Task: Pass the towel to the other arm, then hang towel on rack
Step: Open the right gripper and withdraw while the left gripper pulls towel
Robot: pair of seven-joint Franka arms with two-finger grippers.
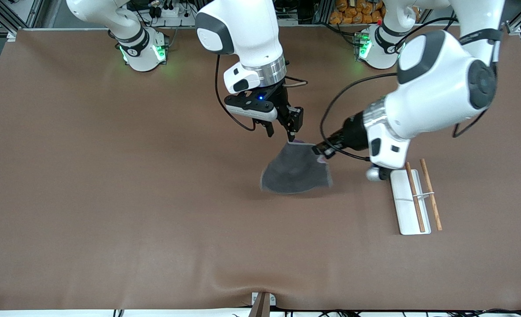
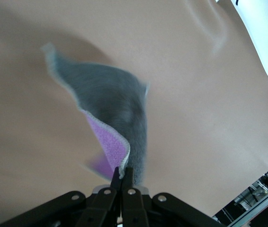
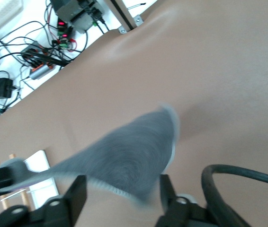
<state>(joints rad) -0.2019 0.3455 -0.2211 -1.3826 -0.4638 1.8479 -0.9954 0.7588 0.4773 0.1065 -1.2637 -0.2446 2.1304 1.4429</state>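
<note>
Now the left end effector [image 1: 321,150] pinches the towel [image 1: 296,169] at one corner, over the bench [image 1: 110,198], while the right end effector [image 1: 282,127], just above the towel's top, is spread.

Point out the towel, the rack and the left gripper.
towel [image 1: 293,171], front view, grey face.
rack [image 1: 408,207], front view, bare white base.
left gripper [image 2: 122,176], left wrist view, between fingertips shut on the towel's corner.
</note>
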